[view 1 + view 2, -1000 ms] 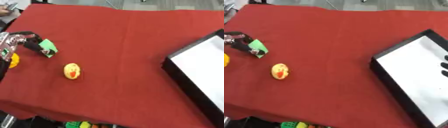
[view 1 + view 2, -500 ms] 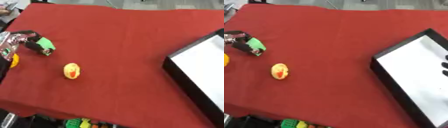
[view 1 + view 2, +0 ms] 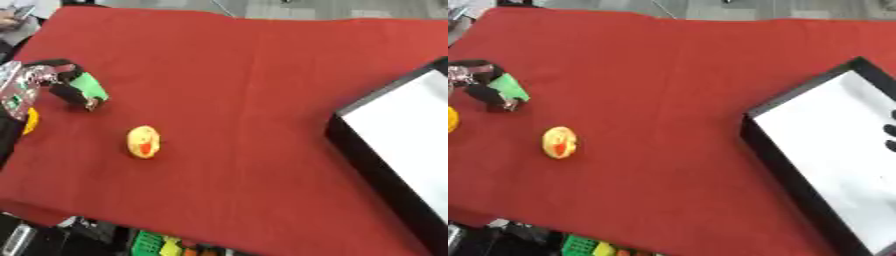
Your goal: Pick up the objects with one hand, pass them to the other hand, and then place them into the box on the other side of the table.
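A green block (image 3: pixel 87 86) is grasped by the left hand (image 3: pixel 39 82) at the left edge; the right hand's fingers (image 3: pixel 890 131) are seen over the box (image 3: pixel 798 185), grip unclear.

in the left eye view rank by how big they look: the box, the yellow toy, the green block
1. Black-rimmed white box, though cut off by the frame.
2. Yellow round toy with red markings.
3. Green block, partly hidden by the left hand's fingers, so unsure.

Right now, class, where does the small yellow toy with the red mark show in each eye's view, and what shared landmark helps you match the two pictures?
Left eye view: the yellow toy lies left of centre on the red cloth.
Right eye view: the yellow toy sits nearer the left edge.
Shared landmark: the green block held in the left hand, up and to the left of the toy in both views.
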Robot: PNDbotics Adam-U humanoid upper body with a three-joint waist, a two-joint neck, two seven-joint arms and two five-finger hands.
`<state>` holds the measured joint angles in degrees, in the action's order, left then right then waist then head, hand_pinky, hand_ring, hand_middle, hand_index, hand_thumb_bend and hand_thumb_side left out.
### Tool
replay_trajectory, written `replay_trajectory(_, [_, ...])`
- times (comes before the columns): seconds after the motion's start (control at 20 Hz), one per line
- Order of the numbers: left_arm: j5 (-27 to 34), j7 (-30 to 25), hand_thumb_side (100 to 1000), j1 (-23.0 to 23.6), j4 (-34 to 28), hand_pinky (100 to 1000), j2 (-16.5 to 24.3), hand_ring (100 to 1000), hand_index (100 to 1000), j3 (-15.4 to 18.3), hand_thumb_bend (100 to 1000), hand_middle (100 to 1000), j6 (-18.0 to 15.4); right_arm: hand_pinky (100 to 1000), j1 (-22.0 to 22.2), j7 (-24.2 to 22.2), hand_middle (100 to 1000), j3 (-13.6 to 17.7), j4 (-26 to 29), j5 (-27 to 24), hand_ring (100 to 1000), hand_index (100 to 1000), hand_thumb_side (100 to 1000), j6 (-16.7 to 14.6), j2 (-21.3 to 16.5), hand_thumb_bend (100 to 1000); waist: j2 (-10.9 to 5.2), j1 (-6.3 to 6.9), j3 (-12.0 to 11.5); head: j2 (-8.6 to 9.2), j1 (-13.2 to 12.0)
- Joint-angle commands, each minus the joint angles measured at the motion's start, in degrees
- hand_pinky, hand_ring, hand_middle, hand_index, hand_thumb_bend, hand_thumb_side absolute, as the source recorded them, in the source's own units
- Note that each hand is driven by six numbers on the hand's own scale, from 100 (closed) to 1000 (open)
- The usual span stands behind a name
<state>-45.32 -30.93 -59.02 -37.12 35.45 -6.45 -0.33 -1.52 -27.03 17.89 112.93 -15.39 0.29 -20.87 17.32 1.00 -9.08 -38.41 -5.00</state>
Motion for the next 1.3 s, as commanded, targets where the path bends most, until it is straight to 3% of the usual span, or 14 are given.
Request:
replay_trajectory(0.05, [1.77,-0.81,256,-0.57,-3.3,899,2.41,855,651,-0.48,134,720,-0.24,1000,0.15,0.0,1000,0.29,-0.26,-0.03,1000,1000,783,0.16,-0.49,100,-0.36,0.63,-0.16,0.84,0.33])
replay_trajectory(0.65, [8.87,0.74,243,3.98,-17.97,893,6.12,829,625,-0.26,100,672,0.79,1000,0.17,0.26,1000,0.49,0.36,-1.56,1000,1000,771,-0.13,-1.26,100,-0.44,0.5,-0.37,2.76,2.0])
replay_trajectory(0.7, [9.74,1.04,274,4.48,-19.28,892,6.23,820,615,0.01,100,650,0.64,1000,0.05,0.25,1000,0.4,0.59,-1.9,1000,1000,758,-0.28,-1.58,100,-0.49,0.45,-0.4,2.89,2.3])
replay_trajectory(1.3, [20.18,8.45,320,12.4,-36.16,883,5.56,782,617,3.47,100,588,-4.67,1000,-3.48,-0.79,1000,-1.67,1.66,-9.99,1000,1000,689,-3.73,-7.69,100,-0.7,-0.19,-0.09,3.35,4.53])
